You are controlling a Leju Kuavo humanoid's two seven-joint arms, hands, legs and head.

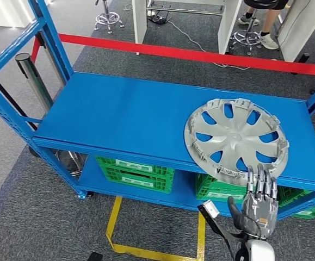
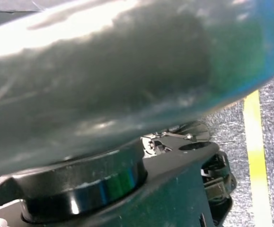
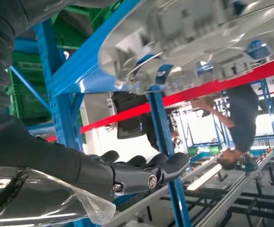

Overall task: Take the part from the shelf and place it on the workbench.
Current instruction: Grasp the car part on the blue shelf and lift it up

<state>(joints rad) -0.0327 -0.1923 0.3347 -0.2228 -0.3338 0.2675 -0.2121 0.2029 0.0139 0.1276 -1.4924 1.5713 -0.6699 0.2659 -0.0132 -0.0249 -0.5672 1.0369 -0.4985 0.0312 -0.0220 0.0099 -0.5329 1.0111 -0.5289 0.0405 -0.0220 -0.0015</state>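
Note:
The part is a silver wheel cover [image 1: 235, 138] lying flat at the right end of the blue shelf's top board [image 1: 118, 114], its near rim slightly over the front edge. My right hand [image 1: 258, 204] is raised just in front of and below that rim, fingers straight and apart, holding nothing. In the right wrist view the dark fingers [image 3: 146, 172] reach out level, apart from the wheel cover's ribbed rim [image 3: 199, 33] and with a gap between them and it.
Green crates [image 1: 135, 171] sit on the lower shelf. A red barrier tape [image 1: 188, 54] runs behind the shelf, with a steel post [image 1: 32, 79] at the left. Yellow floor lines [image 1: 114, 228] mark the carpet before the shelf. A person [image 1: 266, 22] sits far behind.

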